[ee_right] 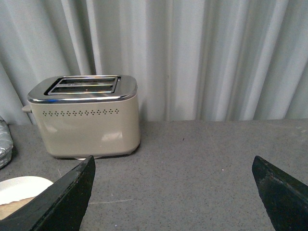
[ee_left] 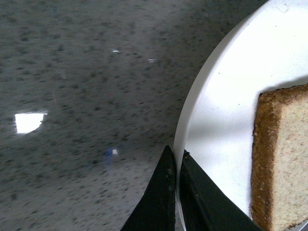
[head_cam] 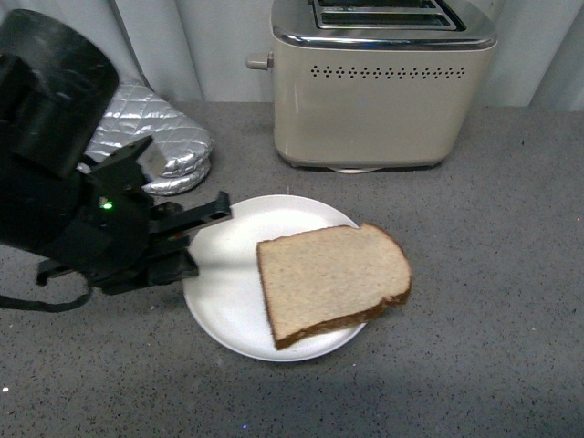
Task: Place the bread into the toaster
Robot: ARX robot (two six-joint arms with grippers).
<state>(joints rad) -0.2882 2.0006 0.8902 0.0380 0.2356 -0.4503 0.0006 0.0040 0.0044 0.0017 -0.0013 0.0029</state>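
Left pincer [ee_left: 176, 151] first: its fingers are pressed nearly together, just a sliver between them, lined up right on the plate [head_cam: 228, 301] rim at the side facing the bench's left edge. They're nipping the rim, but there's no bread in them. Right pincer [ee_right: 173, 163] is spread wide, holding nothing, out of the front view and aimed at the toaster [head_cam: 383, 91].

The bread [head_cam: 333, 278] lies flat on the plate's right half, crust poking out past the rim, near the middle of the bench [head_cam: 493, 365]. So I'd call this the slide-the-plate stage, with no grab of the bread made.

Next move, I reckon: finish sliding the plate, then open the left jaws, let go of the rim and draw back, leaving the bread on the plate. At the back edge, the toaster's slots look empty.

The bench is grey speckled stone, a bit shiny. There's a silver pad [head_cam: 160, 137] towards the back left corner and a pale curtain [ee_right: 216, 57] hanging behind.
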